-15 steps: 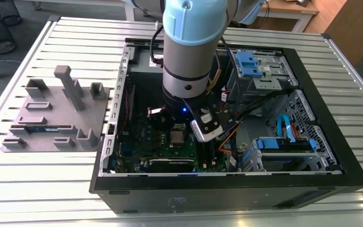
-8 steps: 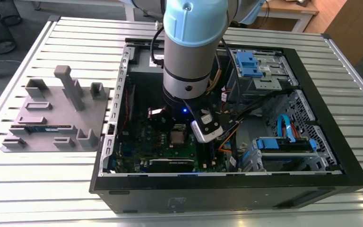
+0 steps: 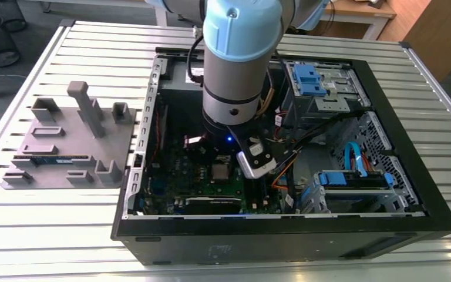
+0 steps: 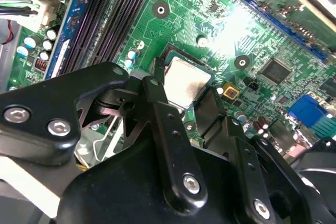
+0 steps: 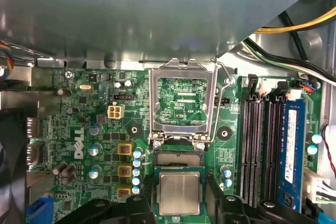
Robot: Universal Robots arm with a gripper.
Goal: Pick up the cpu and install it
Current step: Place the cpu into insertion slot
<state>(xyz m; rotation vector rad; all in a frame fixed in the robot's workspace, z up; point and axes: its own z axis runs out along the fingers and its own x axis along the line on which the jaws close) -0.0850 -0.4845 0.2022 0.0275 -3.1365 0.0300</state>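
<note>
The cpu [image 5: 179,192] is a small square chip with a silvery top. It lies flat at the socket on the green motherboard [image 5: 84,124], just below the raised metal socket frame [image 5: 182,103]. My gripper [image 5: 180,203] reaches down into the open computer case [image 3: 413,217], its black fingers [image 5: 140,205] pressed against two opposite sides of the chip. In the second wrist view the cpu [image 4: 186,80] sits between the fingertips [image 4: 157,80] of the gripper [image 4: 182,94]. In the exterior view the gripper [image 3: 214,158] hangs right over the cpu [image 3: 220,171].
Black memory slots [image 5: 257,145] and a blue memory stick [image 5: 292,145] run beside the socket. Cables [image 5: 294,30] and drive bays [image 3: 354,182] crowd the case. On the slatted table at the exterior view's left is a grey fixture tray [image 3: 69,141] holding a memory stick [image 3: 53,158].
</note>
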